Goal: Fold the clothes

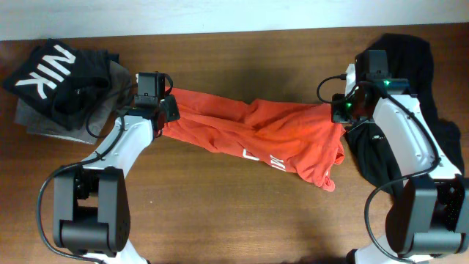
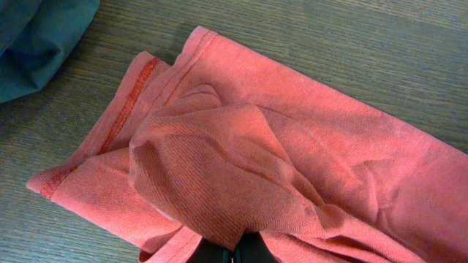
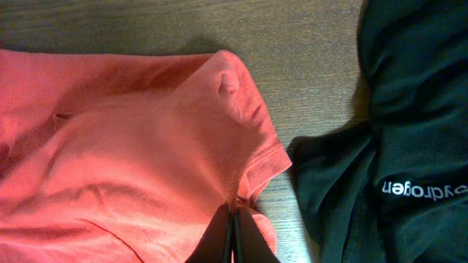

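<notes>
A red-orange T-shirt with white lettering lies stretched across the middle of the wooden table. My left gripper is shut on its left end; in the left wrist view the cloth bunches over the dark fingers and hides most of them. At the shirt's right end my right gripper is shut on a hem corner, seen pinched between the black fingertips. A larger black garment with a small white logo lies under and beside the right arm.
At the far left corner lie a black top with big white letters and a grey garment under it. The same pile shows as blue-grey cloth in the left wrist view. Both arm bases stand at the near edge.
</notes>
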